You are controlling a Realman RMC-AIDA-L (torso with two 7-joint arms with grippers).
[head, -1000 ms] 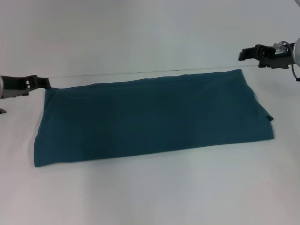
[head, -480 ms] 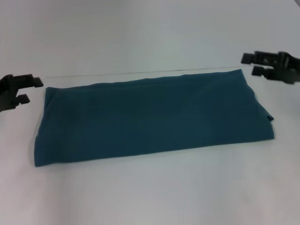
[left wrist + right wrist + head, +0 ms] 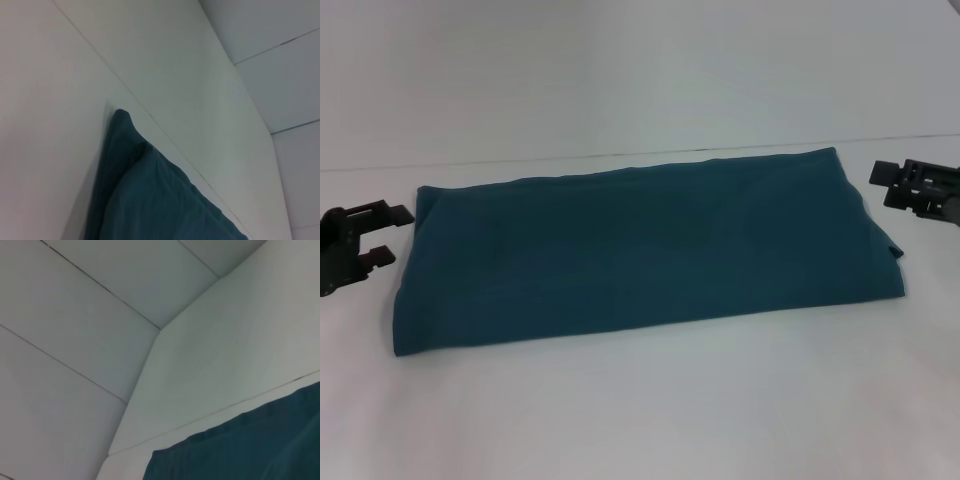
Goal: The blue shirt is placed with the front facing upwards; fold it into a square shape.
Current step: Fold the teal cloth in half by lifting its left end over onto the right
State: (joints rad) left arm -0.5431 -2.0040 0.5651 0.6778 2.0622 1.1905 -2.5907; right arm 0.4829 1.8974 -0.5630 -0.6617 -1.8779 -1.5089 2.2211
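Cloth is what fills the middle of the white table point(image 3: 640, 420): the blue shirt point(image 3: 640, 255) lies flat as a long band running left to right, already folded over on itself, with no lettering or collar showing on top. Its right end looks a little uneven, with a small flap poking out at the near corner.

Neither tool touches it. The left gripper point(image 3: 382, 234) sits just off the shirt's left end with its fingers spread apart and nothing between them. The right gripper point(image 3: 886, 184) sits just off the far right corner; I cannot tell how its fingers stand.

To my eye the lengthwise folds are done and the crosswise fold is due. That calls for pinching one short end at its corners, all layers together, and carrying it across to the other.
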